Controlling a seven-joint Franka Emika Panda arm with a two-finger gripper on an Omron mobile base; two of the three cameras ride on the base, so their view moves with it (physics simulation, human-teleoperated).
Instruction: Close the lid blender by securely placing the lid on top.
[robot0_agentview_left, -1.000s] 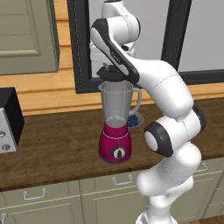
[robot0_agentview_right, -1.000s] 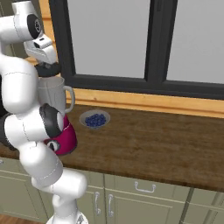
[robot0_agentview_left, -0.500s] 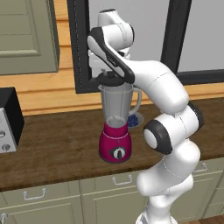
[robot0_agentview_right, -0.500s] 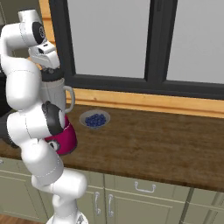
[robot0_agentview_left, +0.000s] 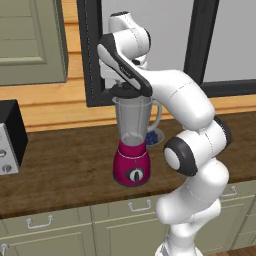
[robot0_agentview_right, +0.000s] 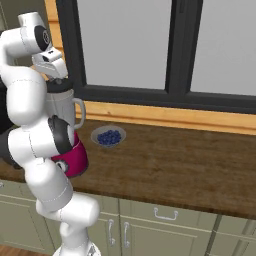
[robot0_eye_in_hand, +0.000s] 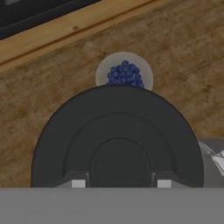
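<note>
The blender (robot0_agentview_left: 133, 150) has a magenta base with a black dial and a clear grey jar, and it stands on the wooden counter (robot0_agentview_left: 65, 165). Its handle points right (robot0_agentview_right: 80, 114). The dark round lid (robot0_agentview_left: 127, 92) lies level at the jar's mouth, also seen as a dark lid (robot0_agentview_right: 59, 86). In the hand view the lid (robot0_eye_in_hand: 118, 135) is seen from straight above. My gripper (robot0_eye_in_hand: 121, 183) points down, its two tips on either side of the lid's raised centre knob, shut on it. My gripper (robot0_agentview_left: 125, 85) sits right over the jar.
A small dish of blue bits (robot0_agentview_right: 108, 136) rests on the counter just behind and right of the blender, also visible as a dish (robot0_eye_in_hand: 124, 73). A black-and-silver boxy appliance (robot0_agentview_left: 7, 137) stands at the left. A dark window frame (robot0_agentview_left: 95, 60) rises close behind the jar.
The hand has come down a little with the lid, which now sits at the jar's rim. The upper arm has swung slightly; the blender and dish have not moved.
</note>
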